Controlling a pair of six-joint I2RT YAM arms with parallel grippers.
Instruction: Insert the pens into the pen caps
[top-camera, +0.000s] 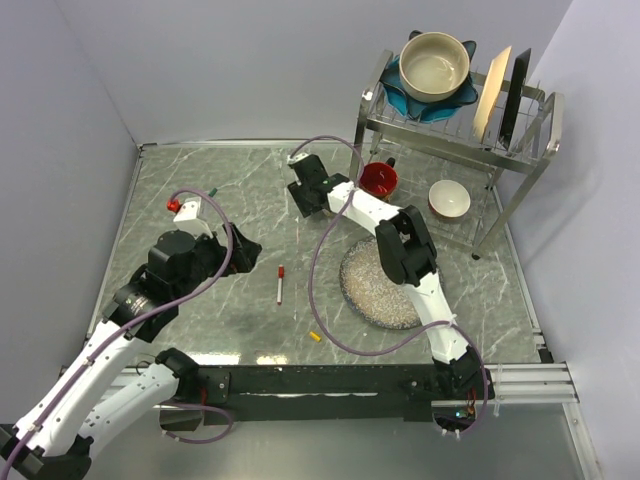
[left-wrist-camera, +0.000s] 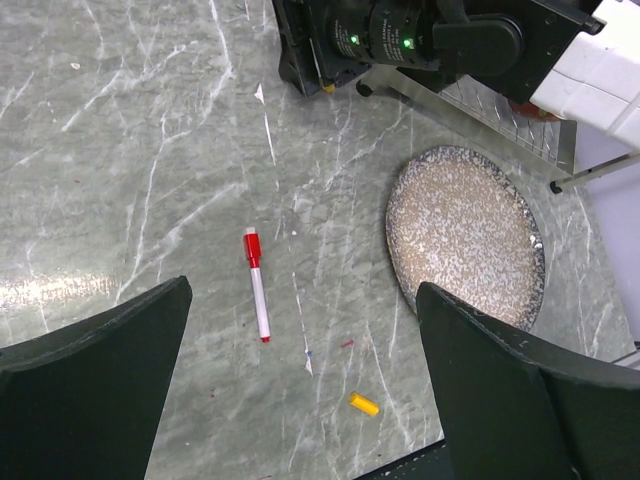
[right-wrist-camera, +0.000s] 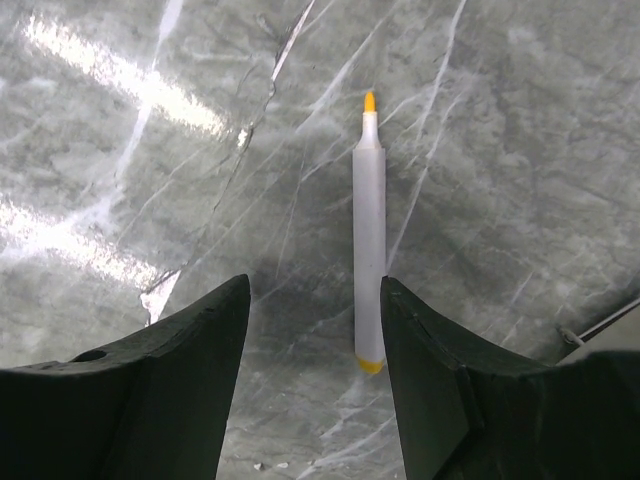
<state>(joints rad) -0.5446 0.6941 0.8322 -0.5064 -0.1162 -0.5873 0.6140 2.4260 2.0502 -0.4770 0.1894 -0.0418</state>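
Right end effector (right-wrist-camera: 315, 290) hovers over the far middle of the desk (top-camera: 250, 180), jaws apart and gripping nothing. It straddles the yellow-tipped pen (right-wrist-camera: 369, 250), which lies flat between the fingers, close beside one, its long axis pointing straight away from the wrist, tip farthest. The yellow cap (top-camera: 316, 336) lies well apart by the near edge, nearer the wide-open left end effector (top-camera: 240, 245), as does the red-capped pen (top-camera: 280, 285). The speckled plate (top-camera: 365, 290) holds nothing. In the far right corner, the dish rack (top-camera: 369, 108) carries a bowl (top-camera: 436, 62), upright plates (top-camera: 495, 95) and a red mug (top-camera: 380, 180).

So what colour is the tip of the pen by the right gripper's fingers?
Yellow, on the pen; the right wrist view shows it best.
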